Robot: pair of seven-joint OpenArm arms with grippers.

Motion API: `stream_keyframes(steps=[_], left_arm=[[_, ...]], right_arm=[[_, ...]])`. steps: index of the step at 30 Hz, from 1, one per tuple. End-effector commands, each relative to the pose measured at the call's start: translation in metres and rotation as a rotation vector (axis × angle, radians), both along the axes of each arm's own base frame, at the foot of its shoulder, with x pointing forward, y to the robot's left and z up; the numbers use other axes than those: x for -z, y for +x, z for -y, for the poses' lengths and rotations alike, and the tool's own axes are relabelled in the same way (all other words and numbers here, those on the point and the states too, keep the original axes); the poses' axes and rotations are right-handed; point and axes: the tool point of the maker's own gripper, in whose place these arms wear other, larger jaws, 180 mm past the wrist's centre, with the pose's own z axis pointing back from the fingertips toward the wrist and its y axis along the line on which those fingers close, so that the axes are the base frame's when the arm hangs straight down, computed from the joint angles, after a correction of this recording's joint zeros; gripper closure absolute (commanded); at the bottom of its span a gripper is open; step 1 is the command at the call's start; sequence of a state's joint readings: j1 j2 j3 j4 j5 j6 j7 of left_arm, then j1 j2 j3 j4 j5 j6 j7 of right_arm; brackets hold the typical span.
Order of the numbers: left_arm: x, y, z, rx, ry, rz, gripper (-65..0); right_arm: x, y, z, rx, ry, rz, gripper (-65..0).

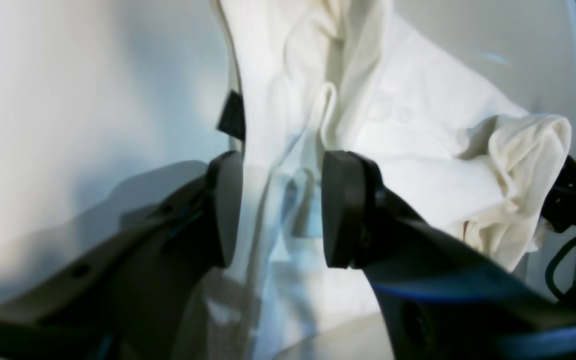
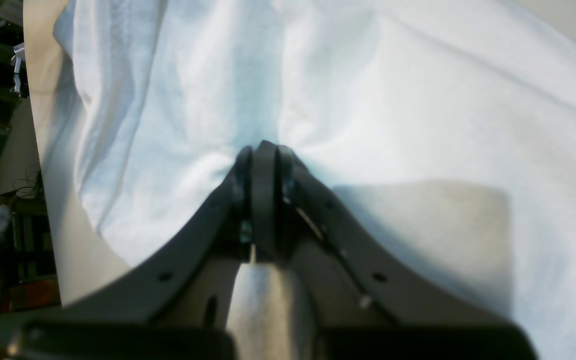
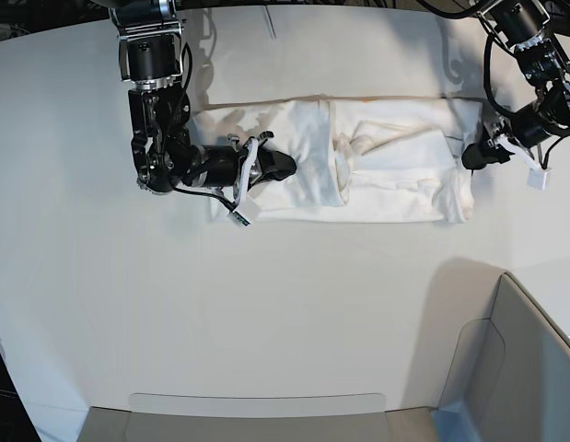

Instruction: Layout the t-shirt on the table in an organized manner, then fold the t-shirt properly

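White cotton t-shirt lies half-folded as a band near the far edge of the plain white worktop. Right gripper pinches one end, likely anchoring it; left gripper, jaws part open, straddles the opposite edge.

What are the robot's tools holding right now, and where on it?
The right tool is pinched shut on a bunch of the t-shirt, in from its end. The left tool is open around the other end, not gripping.
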State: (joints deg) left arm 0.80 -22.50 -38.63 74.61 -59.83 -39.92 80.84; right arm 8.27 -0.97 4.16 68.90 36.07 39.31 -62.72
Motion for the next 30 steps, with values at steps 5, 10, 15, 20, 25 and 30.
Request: stream_keyframes(steps=[5, 10, 15, 20, 25, 30], left_arm=[[-0.016, 0.011, -0.007, -0.002, 0.018, 0.055, -28.7], [-0.011, 0.011, 0.001, 0.031, 0.023, 0.036, -28.7], [0.008, 0.002, -0.001, 0.075, 0.116, -0.060, -28.7], [0.010, 0.002, -0.003, 0.074, 0.135, -0.070, -28.7], [0.009, 0.003, -0.004, 0.069, 0.136, -0.065, -28.7], [0.009, 0.004, -0.003, 0.070, 0.137, -0.059, -28.7]], right_arm=[[0.025, -0.019, 0.020, -0.060, -0.147, -0.043, 0.0], [0.026, -0.019, 0.021, -0.060, -0.150, -0.043, 0.0], [0.024, -0.018, 0.021, -0.059, -0.147, -0.040, 0.0], [0.024, -0.018, 0.021, -0.059, -0.147, -0.039, 0.0], [0.024, -0.018, 0.021, -0.059, -0.147, -0.039, 0.0], [0.025, -0.018, 0.023, -0.059, -0.151, -0.040, 0.0]])
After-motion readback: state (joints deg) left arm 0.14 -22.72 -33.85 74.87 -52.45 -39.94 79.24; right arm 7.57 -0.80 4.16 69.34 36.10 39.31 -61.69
